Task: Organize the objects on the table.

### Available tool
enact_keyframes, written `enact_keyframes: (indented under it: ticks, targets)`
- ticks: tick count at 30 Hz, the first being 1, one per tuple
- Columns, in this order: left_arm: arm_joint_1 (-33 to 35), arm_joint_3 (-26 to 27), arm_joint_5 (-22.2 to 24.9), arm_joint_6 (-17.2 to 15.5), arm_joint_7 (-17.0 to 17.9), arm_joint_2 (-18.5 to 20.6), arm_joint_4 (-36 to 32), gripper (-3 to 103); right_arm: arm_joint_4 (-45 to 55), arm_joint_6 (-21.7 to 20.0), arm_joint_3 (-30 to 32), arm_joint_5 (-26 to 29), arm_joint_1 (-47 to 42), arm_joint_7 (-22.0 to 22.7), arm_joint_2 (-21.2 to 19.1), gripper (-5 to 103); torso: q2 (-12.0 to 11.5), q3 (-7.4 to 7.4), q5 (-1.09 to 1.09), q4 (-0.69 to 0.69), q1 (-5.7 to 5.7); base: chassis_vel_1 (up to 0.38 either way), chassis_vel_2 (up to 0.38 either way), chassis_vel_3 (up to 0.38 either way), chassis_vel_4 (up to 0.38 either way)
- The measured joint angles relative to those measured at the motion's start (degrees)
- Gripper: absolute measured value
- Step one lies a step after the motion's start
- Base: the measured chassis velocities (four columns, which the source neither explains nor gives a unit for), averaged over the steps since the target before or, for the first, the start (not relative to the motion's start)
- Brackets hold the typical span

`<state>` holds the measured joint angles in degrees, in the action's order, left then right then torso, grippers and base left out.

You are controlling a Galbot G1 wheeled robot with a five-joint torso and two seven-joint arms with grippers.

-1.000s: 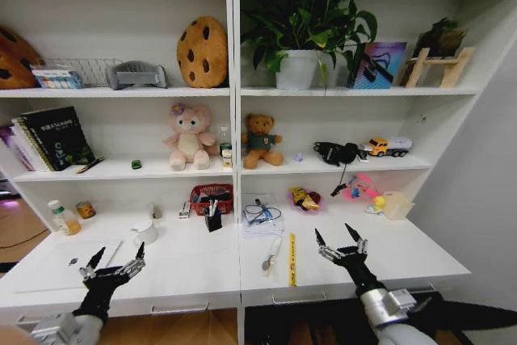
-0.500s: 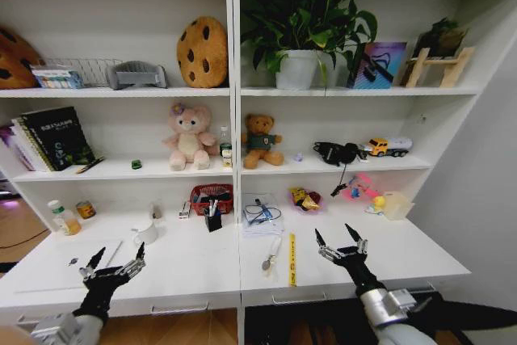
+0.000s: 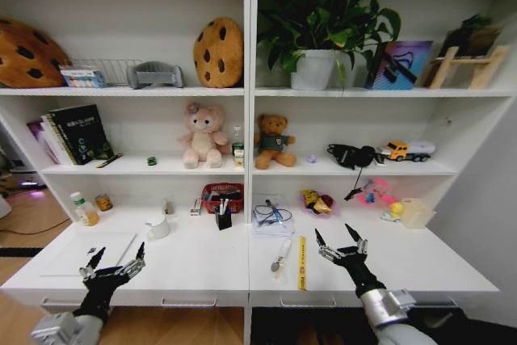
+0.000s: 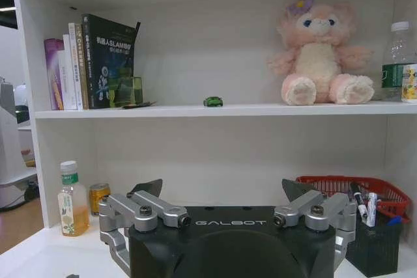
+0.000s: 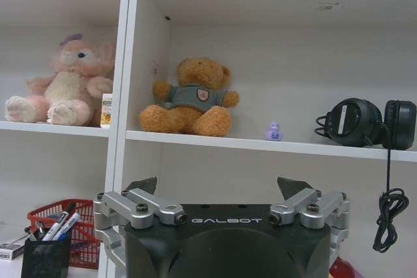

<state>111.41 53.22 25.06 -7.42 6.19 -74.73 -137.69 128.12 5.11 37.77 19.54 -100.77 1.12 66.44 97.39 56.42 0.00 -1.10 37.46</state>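
Both grippers hover open and empty over the front edge of the white table (image 3: 194, 268), the left gripper (image 3: 113, 262) at the left, the right gripper (image 3: 339, 241) at the right. A silver laptop (image 3: 90, 252) lies closed just behind the left gripper. A yellow ruler (image 3: 302, 262) and a pen-like tool (image 3: 280, 254) lie left of the right gripper. Pens stand in a black holder (image 3: 224, 217) before a red basket (image 3: 222, 196). A white-capped bottle (image 3: 83, 208) stands at the far left. A tiny green car (image 4: 212, 101) sits on the shelf above.
A white mug (image 3: 157, 226), a notebook with a cable (image 3: 272, 217) and a pink bowl (image 3: 317, 201) stand at the back of the table. Plush toys (image 3: 199, 136), headphones (image 3: 351, 154) and a toy truck (image 3: 406, 151) fill the middle shelf. Drawer handles (image 3: 189, 302) run under the front edge.
The whole head view has shifted to the right, so the camera has moved. Both grippers keep the same open pose, and nothing on the table has moved.
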Motion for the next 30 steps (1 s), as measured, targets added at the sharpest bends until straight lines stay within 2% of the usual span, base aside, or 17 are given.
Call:
enact_keyframes:
  ticks: [3, 21, 27, 30]
  targets:
    - [0.00, -0.01, 0.00, 0.00, 0.00, 0.00, 0.00, 100, 0.00, 0.00, 0.00, 0.00, 0.00, 0.00, 0.00, 100, 0.00, 0.00, 0.00, -0.04, 0.00, 0.006, 0.012, 0.008, 0.018]
    - [0.00, -0.01, 0.00, 0.01, 0.00, 0.00, 0.00, 100, 0.00, -0.01, 0.00, 0.00, -0.01, 0.00, 0.00, 100, 0.01, 0.00, -0.01, -0.02, 0.00, -0.031, -0.030, -0.032, -0.021]
    - [0.00, -0.01, 0.00, 0.01, -0.01, 0.00, 0.00, 100, -0.01, 0.00, 0.00, 0.00, -0.01, 0.00, 0.00, 100, 0.01, 0.00, 0.00, -0.05, 0.00, -0.065, -0.076, -0.066, -0.074]
    - [0.00, -0.01, -0.01, 0.01, -0.01, 0.00, 0.00, 100, 0.00, 0.00, 0.00, 0.00, -0.02, 0.00, 0.00, 100, 0.01, 0.00, 0.00, -0.02, 0.00, 0.000, 0.000, 0.000, 0.000]
